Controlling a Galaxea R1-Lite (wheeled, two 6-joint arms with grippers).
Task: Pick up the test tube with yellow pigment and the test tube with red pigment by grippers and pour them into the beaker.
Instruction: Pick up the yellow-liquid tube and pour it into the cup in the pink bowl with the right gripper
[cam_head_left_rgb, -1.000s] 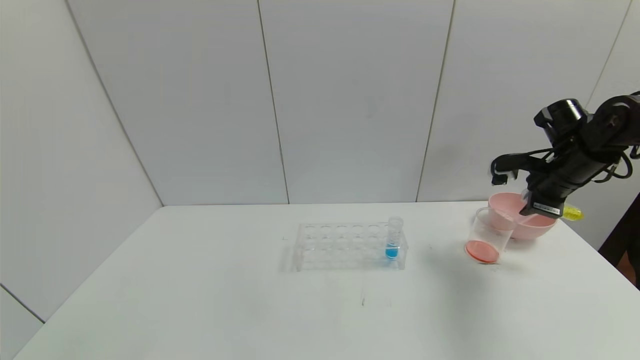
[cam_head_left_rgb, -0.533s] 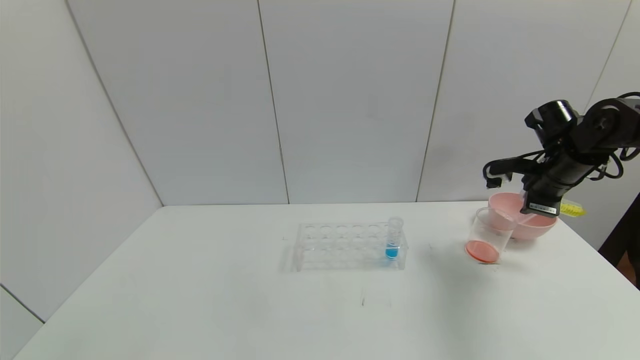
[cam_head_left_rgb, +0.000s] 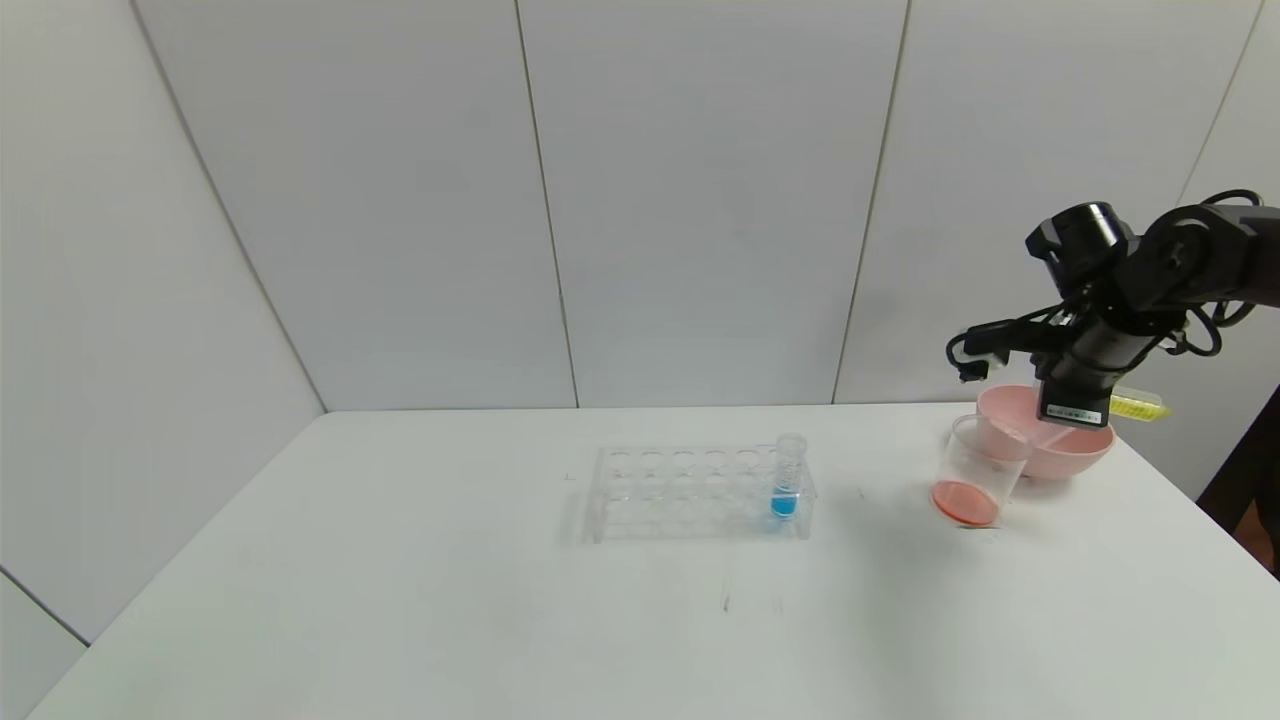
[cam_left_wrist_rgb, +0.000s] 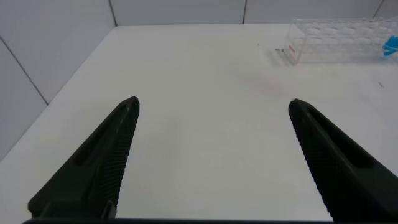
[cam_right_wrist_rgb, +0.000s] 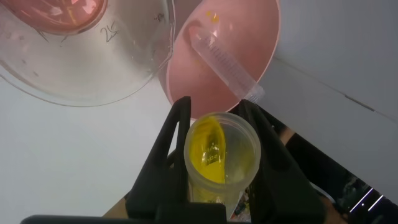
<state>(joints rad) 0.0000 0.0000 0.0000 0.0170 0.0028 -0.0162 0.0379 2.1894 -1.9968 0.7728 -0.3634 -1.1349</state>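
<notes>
Holding the yellow tube (cam_right_wrist_rgb: 221, 155) near horizontal, the right gripper (cam_head_left_rgb: 1075, 408) hung above and just behind the beaker (cam_head_left_rgb: 972, 470), over the pink bowl (cam_head_left_rgb: 1090, 455). Its fingers (cam_right_wrist_rgb: 173, 140) were clenched on the tube, one on each side near the open mouth. In the head view the tube's yellow end (cam_head_left_rgb: 1135, 407) stuck out on the gripper's far side from the beaker. The wrist view showed yellow liquid pooled inside the tube, none seen leaving it.

The beaker stood on the table (cam_head_left_rgb: 500, 600) touching or just in front of the bowl, with a red layer in its bottom. An emptied clear tube (cam_right_wrist_rgb: 227, 65) lay inside the bowl; it was probably the red one, poured out already, so the yellow pour looked like the step in hand.

The rack (cam_head_left_rgb: 700, 492) sat well to the left of the beaker, with only the blue tube (cam_head_left_rgb: 787, 480) in it.

Risks from here: the tube mouth looked lined up nearer the bowl than the beaker rim, so tipping further could spill yellow into the bowl or onto the table. Lowering the gripper could knock the beaker, which is light and may tip. A grip this close to the mouth could let the tube slip as it rotates.

The left gripper (cam_left_wrist_rgb: 211, 155) was parked far left of the rack, fingers spread wide, holding nothing.
</notes>
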